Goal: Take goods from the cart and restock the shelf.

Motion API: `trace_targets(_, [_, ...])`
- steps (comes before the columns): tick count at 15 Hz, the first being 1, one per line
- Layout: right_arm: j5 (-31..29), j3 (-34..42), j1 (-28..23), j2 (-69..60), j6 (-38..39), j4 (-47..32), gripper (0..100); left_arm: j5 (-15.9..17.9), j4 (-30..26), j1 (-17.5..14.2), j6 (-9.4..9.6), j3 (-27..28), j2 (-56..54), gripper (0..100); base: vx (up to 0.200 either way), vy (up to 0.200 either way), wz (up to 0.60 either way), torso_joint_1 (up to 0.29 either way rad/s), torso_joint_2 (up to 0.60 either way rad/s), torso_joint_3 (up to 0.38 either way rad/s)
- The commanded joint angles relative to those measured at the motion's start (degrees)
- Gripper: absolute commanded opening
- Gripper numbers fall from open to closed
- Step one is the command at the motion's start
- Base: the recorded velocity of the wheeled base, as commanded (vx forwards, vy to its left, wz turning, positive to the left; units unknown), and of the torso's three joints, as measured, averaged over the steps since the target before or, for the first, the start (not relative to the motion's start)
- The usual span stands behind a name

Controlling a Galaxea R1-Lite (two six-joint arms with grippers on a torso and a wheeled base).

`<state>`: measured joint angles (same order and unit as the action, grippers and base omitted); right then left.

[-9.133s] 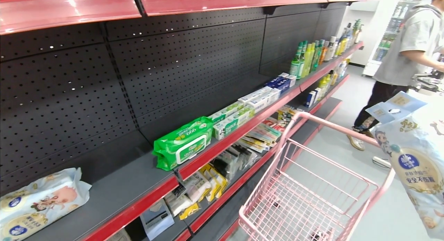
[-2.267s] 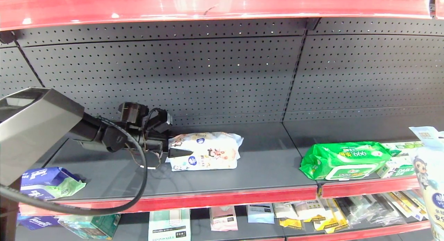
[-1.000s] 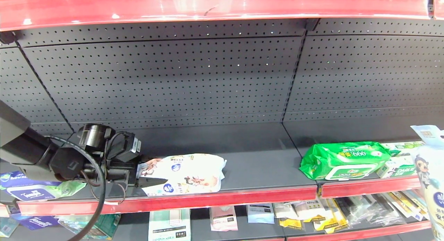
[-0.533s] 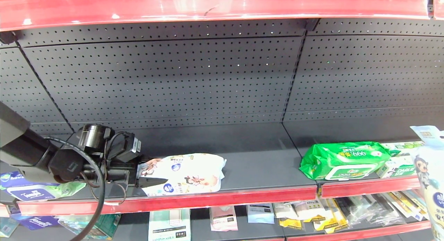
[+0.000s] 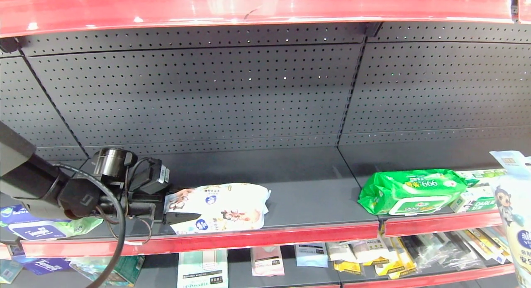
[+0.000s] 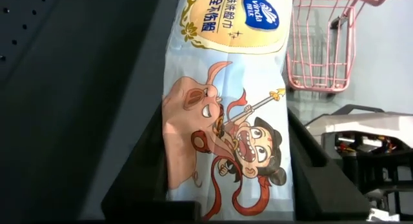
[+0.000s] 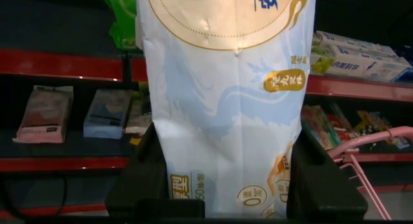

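A white cartoon-printed tissue pack (image 5: 224,207) lies flat on the dark grey shelf (image 5: 307,196), close to its red front edge. My left gripper (image 5: 176,205) is starting to open around the pack's left end. In the left wrist view the pack (image 6: 226,121) runs between both black fingers (image 6: 139,166). A second white pack (image 5: 514,213) hangs upright at the far right, in front of the shelf. In the right wrist view my right gripper (image 7: 226,185) is shut on this pack (image 7: 226,108), low on its body.
A green wipes pack (image 5: 410,190) and toothpaste boxes (image 5: 473,198) lie on the shelf to the right. A blue and green tissue pack (image 5: 45,228) sits at the left end. Small goods (image 5: 373,250) fill the lower shelf. The pink cart (image 6: 322,43) stands behind.
The head camera turned from the cart to the shelf. My left gripper drew the cartoon pack from mid shelf toward the front edge and leftward. Over the last second nothing moved.
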<state>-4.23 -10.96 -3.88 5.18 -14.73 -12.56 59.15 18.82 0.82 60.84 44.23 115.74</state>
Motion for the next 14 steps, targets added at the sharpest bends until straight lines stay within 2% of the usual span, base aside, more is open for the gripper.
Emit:
trace_targets(1, [0.0, 0.1, 0.0, 0.1, 0.0, 0.0, 0, 0.0, 0.2, 0.1, -0.11, -0.3, 0.2, 100, 0.000, 0.000, 0.00, 0.000, 0.00, 0.000])
trace_targets(6, [0.0, 0.1, 0.0, 0.1, 0.0, 0.0, 0, 1.7, 0.0, 0.1, -0.73, -0.2, -1.7, 100, 0.000, 0.000, 0.00, 0.000, 0.00, 0.000])
trace_targets(7, [0.0, 0.1, 0.0, 0.1, 0.0, 0.0, 0, 2.2, 0.0, 0.0, -1.78, 0.1, -2.9, 100, 0.000, 0.000, 0.00, 0.000, 0.00, 0.000])
trace_targets(9, [0.0, 0.1, 0.0, 0.1, 0.0, 0.0, 0, 2.6, 0.0, -0.1, -6.09, -0.1, -6.2, 100, 0.000, 0.000, 0.00, 0.000, 0.00, 0.000])
trace_targets(10, [0.0, 0.5, 0.0, 0.1, 0.0, -0.1, 0, 2.8, 0.0, 0.1, -9.87, 0.0, -8.6, 100, 0.000, 0.000, 0.00, 0.000, 0.00, 0.000])
trace_targets(11, [0.0, 0.9, 0.0, 0.1, 0.0, 0.0, 0, 2.8, 0.3, 0.2, -12.15, 0.5, -9.7, 100, 0.000, 0.000, 0.00, 0.000, 0.00, 0.000])
trace_targets(12, [0.0, 0.9, 0.0, 0.1, 0.0, 0.0, 0, 2.8, 0.7, 0.8, -14.09, 1.4, -10.4, 100, 0.000, 0.000, 0.00, 0.000, 0.00, 0.000])
trace_targets(14, [0.1, 0.9, 0.0, 0.1, -0.1, 0.0, 0, 1.6, 2.7, 0.6, -16.63, 1.8, -10.9, 100, 0.000, 0.000, 0.00, 0.000, 0.00, 0.000])
